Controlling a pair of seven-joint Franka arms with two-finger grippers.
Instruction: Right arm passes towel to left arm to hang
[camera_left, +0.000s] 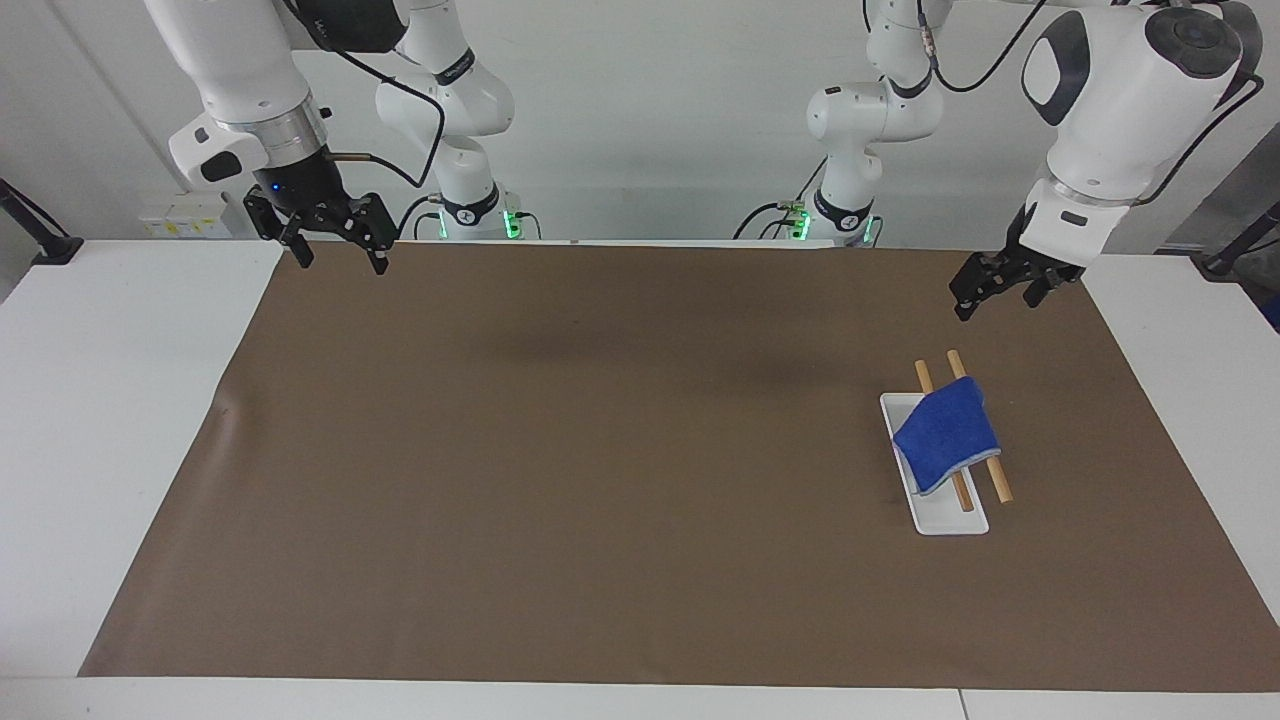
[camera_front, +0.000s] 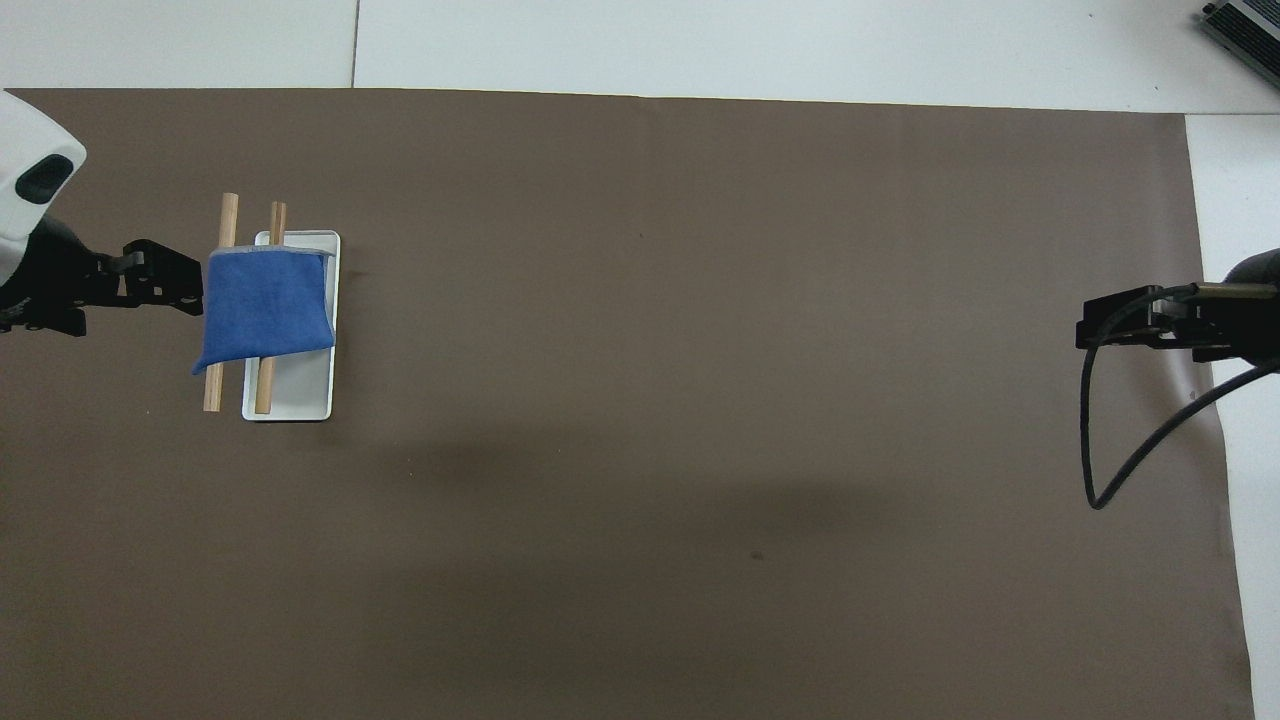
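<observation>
Towel (camera_left: 946, 432) draped over two wooden rods (camera_left: 975, 468), only one on white tray (camera_left: 940, 520); both grippers, left (camera_left: 1000, 290) and right (camera_left: 335, 240), open, empty, raised; task looks done, retreat clear.

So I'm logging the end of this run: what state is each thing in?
towel: draped over both wooden rods, released.
white tray: flat on the mat, under one of the rods.
left gripper: open, empty, raised above the mat.
right gripper: open, empty, waiting over the mat's edge.

Left tool (camera_left: 993, 292) raised, fingers apart, right tool (camera_left: 340, 250) raised, fingers spread
</observation>
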